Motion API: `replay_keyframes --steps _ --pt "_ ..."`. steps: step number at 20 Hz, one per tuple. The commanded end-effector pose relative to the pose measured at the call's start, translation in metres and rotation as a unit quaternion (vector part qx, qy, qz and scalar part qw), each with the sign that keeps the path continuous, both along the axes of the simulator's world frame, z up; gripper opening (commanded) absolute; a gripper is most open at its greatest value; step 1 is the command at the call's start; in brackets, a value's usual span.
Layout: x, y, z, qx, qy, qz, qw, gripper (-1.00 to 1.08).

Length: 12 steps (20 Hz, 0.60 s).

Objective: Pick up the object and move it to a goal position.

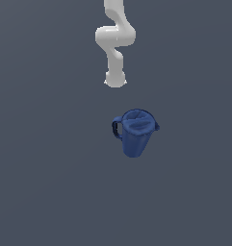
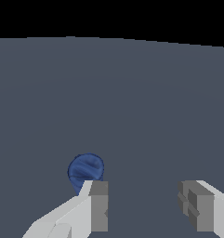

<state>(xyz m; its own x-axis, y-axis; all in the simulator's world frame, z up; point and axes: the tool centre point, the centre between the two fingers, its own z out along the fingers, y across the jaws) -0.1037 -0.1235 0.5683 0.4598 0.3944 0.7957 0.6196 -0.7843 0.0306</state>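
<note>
while the white arm hangs folded at the upper middle of the exterior view, its hand is spread wide, the two grey-tipped fingers standing well apart with only bare tabletop showing between them. nothing is held. in the exterior view the hand itself cannot be made out; only the rounded end of the arm shows there.

the dark blue pitcher is apart from the hand, touching neither finger. in the wrist view it shows as a small blue round shape just past the tip of one finger, partly hidden behind that fingertip and off to that finger's side, not in the gap between the two. in the exterior view the pitcher sits clear of the arm's end, a little toward the exterior view's right of it. its wide round rim faces up and somewhat toward the camera, its body tapers to a narrower base, its loop handle points to the exterior view's left and its small spout to the exterior view's right.

the tabletop is a plain dark grey-blue surface.
</note>
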Motion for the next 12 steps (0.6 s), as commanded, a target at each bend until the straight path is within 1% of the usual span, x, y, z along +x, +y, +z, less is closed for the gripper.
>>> replay_keyframes --steps 1,6,12 --pt "-0.001 -0.013 -0.002 0.017 -0.026 0.016 0.9994 0.28" --pt "0.002 -0.036 -0.016 0.052 -0.07 0.045 0.9952 0.28" --pt "0.012 -0.056 -0.05 0.098 -0.114 0.075 0.9858 0.28"
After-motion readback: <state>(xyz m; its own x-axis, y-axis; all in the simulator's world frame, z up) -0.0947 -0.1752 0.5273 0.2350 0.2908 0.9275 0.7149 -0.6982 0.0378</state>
